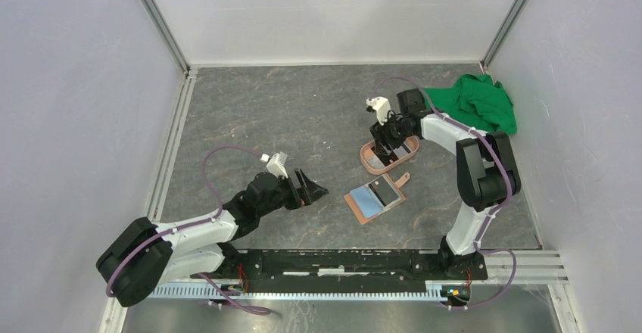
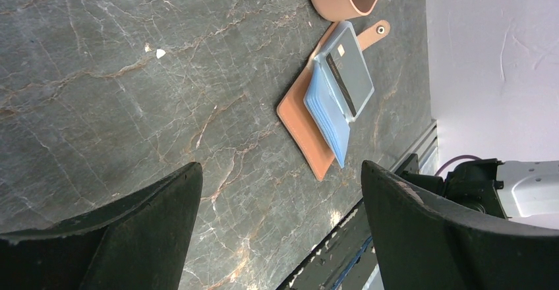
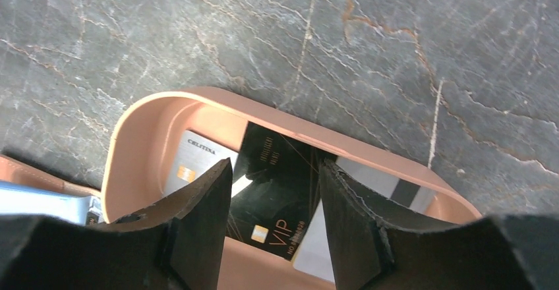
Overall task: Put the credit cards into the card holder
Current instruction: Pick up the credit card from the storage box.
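Observation:
The tan card holder (image 1: 362,210) lies open on the table, and the left wrist view shows it too (image 2: 298,115). A light blue card (image 2: 327,115) and a grey card with a dark stripe (image 2: 353,72) rest on it. More credit cards lie in the pink oval tray (image 3: 138,132): a black VIP card (image 3: 277,191), a grey-white card (image 3: 191,158) and a striped pale card (image 3: 395,188). My right gripper (image 3: 275,165) hangs in the tray, its jaws apart on either side of the black card. My left gripper (image 2: 280,168) is open and empty, left of the holder.
A crumpled green cloth (image 1: 477,102) lies at the back right corner. The pink tray (image 1: 369,163) sits just behind the card holder. White walls enclose the table on three sides. The arms' black mounting rail (image 1: 341,261) runs along the near edge.

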You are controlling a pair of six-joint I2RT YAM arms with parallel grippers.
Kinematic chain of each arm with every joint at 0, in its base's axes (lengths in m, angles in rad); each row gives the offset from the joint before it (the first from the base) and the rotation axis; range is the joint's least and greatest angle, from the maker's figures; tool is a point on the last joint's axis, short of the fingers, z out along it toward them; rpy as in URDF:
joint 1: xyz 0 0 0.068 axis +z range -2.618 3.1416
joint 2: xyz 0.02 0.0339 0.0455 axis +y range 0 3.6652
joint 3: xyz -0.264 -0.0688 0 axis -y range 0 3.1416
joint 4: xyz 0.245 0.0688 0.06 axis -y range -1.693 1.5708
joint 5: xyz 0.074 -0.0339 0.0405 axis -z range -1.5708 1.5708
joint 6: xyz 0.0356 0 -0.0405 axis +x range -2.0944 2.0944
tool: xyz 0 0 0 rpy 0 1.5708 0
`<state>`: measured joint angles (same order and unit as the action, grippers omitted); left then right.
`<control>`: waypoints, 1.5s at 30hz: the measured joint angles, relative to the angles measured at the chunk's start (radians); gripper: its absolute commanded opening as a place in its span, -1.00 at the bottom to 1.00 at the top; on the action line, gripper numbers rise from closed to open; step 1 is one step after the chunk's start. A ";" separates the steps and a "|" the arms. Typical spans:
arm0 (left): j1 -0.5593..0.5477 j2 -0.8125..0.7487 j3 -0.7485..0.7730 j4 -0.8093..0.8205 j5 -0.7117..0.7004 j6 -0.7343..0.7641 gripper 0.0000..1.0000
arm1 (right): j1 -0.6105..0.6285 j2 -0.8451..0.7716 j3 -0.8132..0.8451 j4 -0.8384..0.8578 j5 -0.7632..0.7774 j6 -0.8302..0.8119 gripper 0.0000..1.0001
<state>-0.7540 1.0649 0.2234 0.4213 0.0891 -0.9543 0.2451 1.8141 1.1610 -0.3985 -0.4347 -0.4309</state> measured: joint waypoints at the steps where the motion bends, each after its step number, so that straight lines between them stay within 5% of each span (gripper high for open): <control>1: 0.000 0.000 0.000 0.000 0.000 0.000 0.90 | 0.005 0.000 -0.001 -0.002 0.000 0.000 0.21; 20: 0.000 0.006 0.004 0.000 0.000 -0.002 0.89 | 0.054 0.028 0.000 -0.010 0.081 0.006 0.40; 45: 0.000 0.003 0.012 0.000 0.002 -0.005 0.88 | 0.060 0.026 0.017 -0.038 0.068 0.002 -0.09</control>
<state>-0.7540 1.0683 0.2352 0.4210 0.0910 -0.9588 0.3046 1.8397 1.1782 -0.4362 -0.3672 -0.4290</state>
